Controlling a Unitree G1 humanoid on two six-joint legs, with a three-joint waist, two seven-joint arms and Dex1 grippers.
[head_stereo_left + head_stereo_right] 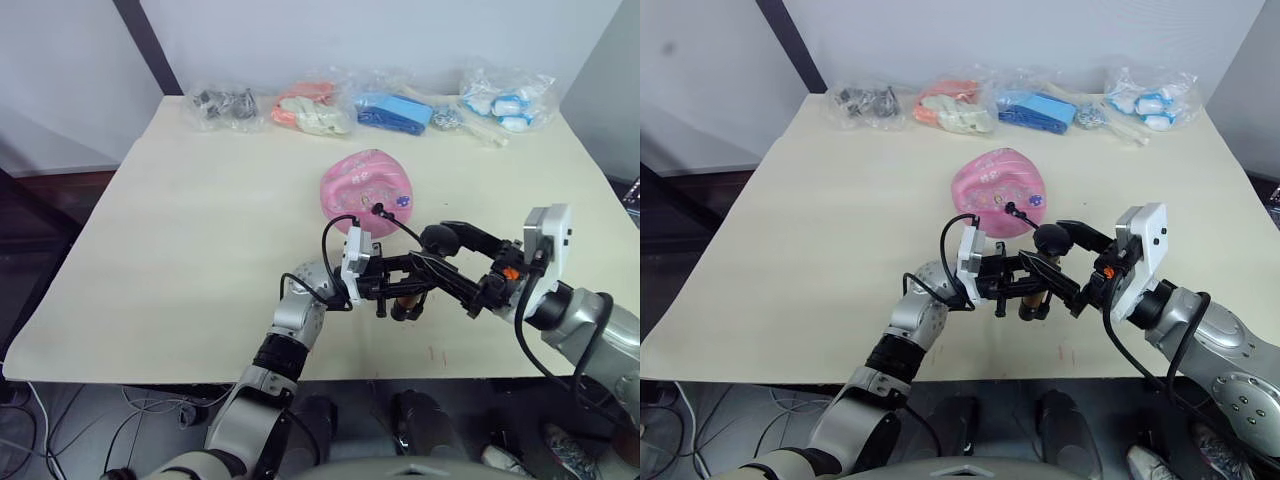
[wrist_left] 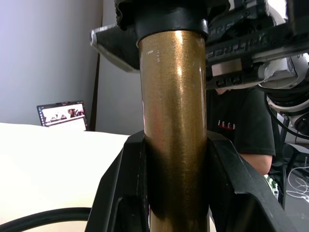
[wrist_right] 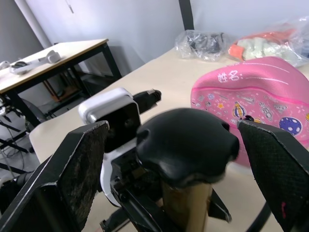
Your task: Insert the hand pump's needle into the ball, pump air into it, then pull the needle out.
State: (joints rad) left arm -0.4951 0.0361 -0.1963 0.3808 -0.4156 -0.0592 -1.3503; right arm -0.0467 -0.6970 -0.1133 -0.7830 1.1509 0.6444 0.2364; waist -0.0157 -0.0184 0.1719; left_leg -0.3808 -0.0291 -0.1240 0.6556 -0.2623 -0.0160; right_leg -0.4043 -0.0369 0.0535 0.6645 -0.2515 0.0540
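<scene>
The pink ball [image 1: 365,185], dented on top, lies in the middle of the cream table [image 1: 180,230]. A small black fitting [image 1: 378,208] sits on its near side, and the needle's pin is hidden there. The thin black hose [image 1: 400,225] runs from it back to the hand pump [image 1: 405,300]. My left gripper [image 1: 398,288] is shut on the pump's gold cylinder [image 2: 176,121], held upright near the front edge. My right gripper [image 3: 178,140] is open, its fingers [image 3: 72,179] standing on either side of the black handle [image 3: 186,145] with a gap on one side.
Several clear bags line the far edge: dark parts [image 1: 222,105], orange and white pieces [image 1: 310,110], blue pieces [image 1: 395,110], white and blue pieces [image 1: 505,100]. A person in a black shirt [image 2: 236,125] stands beside the table. A side table [image 3: 48,58] stands off one side.
</scene>
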